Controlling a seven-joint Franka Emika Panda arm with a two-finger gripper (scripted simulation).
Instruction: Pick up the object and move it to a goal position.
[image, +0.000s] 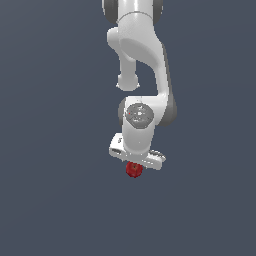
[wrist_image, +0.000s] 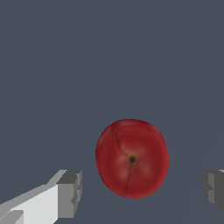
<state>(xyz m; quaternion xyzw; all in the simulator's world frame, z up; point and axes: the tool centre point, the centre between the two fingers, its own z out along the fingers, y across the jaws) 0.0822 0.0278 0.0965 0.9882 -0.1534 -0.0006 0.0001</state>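
Observation:
The object is a small dark-red, roundish ball (image: 133, 170) with a dark dot and thin cracks on its skin. In the exterior view it sits just under the white hand of my gripper (image: 135, 165). In the wrist view the ball (wrist_image: 132, 158) lies between the two grey fingertips (wrist_image: 70, 192), with a gap on each side. The gripper (wrist_image: 141, 190) is open above the ball and does not touch it. I cannot tell whether the ball rests on the ground.
A plain dark grey-blue surface (image: 50, 200) fills both views. The white arm (image: 142, 55) comes down from the top of the exterior view. No other objects show.

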